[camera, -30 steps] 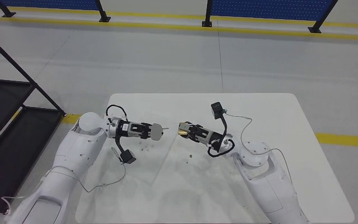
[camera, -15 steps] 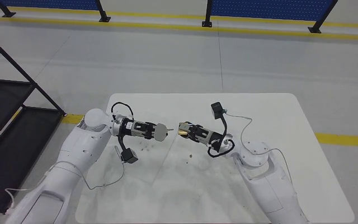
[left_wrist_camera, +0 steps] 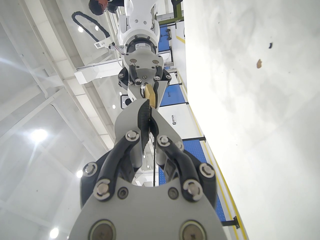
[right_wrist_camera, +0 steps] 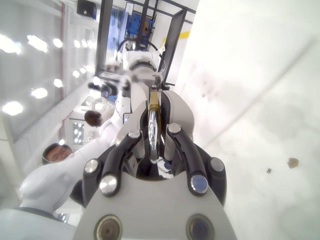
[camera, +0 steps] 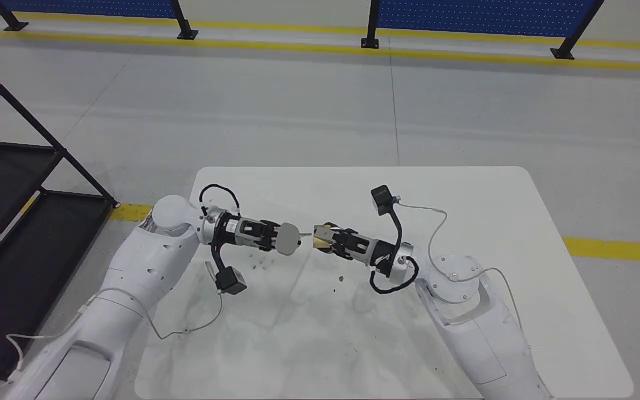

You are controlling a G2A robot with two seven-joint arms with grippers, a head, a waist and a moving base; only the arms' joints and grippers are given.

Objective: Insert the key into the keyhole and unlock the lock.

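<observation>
Both arms meet above the middle of the white table (camera: pixel 480 200). My left gripper (camera: pixel 291 238) is shut on the silver key (camera: pixel 286 238), which points at the lock. My right gripper (camera: pixel 326 237) is shut on the brass padlock (camera: pixel 321 235), its end facing the key. In the left wrist view my fingers (left_wrist_camera: pixel 143 116) pinch the key edge-on, and its tip sits at the padlock (left_wrist_camera: pixel 150 96). In the right wrist view the padlock body (right_wrist_camera: pixel 153 101) and its silver shackle (right_wrist_camera: pixel 153 131) lie between my fingers. I cannot tell whether the key's tip is inside the keyhole.
A few small crumbs (camera: pixel 341 277) lie on the table under the grippers, also seen as a crumb (right_wrist_camera: pixel 292 162) from the right wrist. A black frame rack (camera: pixel 40 200) stands off the table's left side. Cables hang from both wrists.
The two grippers have closed the gap: the left one came right with the key, the right one came left with the padlock. Key tip and lock now meet.
</observation>
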